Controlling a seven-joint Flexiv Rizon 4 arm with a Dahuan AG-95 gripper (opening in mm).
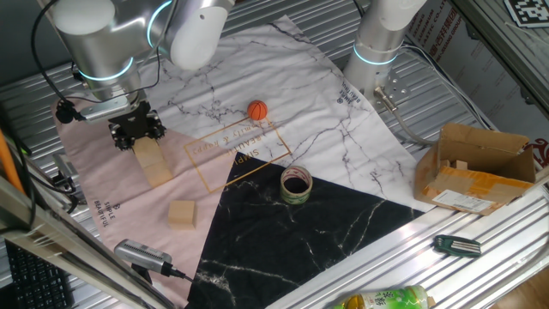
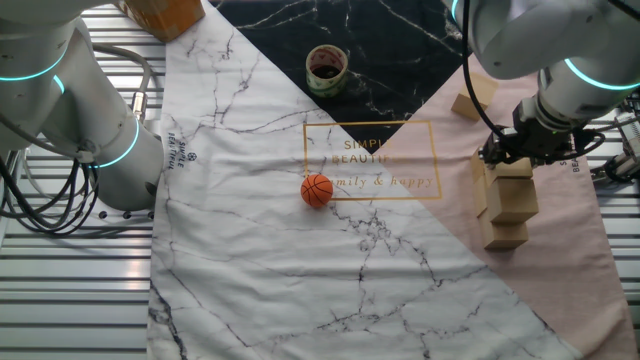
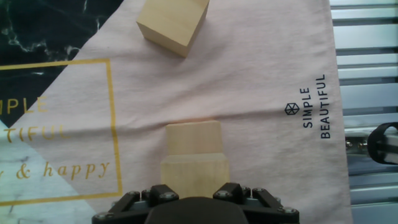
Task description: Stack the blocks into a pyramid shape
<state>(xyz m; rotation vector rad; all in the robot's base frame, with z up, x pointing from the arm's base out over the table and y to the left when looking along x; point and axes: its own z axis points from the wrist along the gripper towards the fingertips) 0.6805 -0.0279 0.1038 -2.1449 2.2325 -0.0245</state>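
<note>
On the pink cloth stands a small pile of blocks [image 2: 507, 212], light-tan wooden cubes, seen as a leaning column of blocks [image 1: 156, 167] in one fixed view. My gripper [image 2: 512, 160] sits right on top of the pile, shut on the uppermost block [image 3: 195, 174], which fills the space between the jaws in the hand view. A lower block [image 3: 193, 138] shows just beyond it. One loose block [image 1: 182, 213] lies apart on the pink cloth, also visible as the loose block [image 3: 173, 23] at the top of the hand view. My fingertips themselves are hidden.
An orange ball [image 1: 257, 110] rests on the marble cloth, and a tape roll [image 1: 296, 184] sits at the black cloth's edge. A brown cardboard box [image 1: 476, 167] stands at the right, a bottle [image 1: 386, 300] at the front edge, and a grey tool [image 1: 144, 255] near the loose block.
</note>
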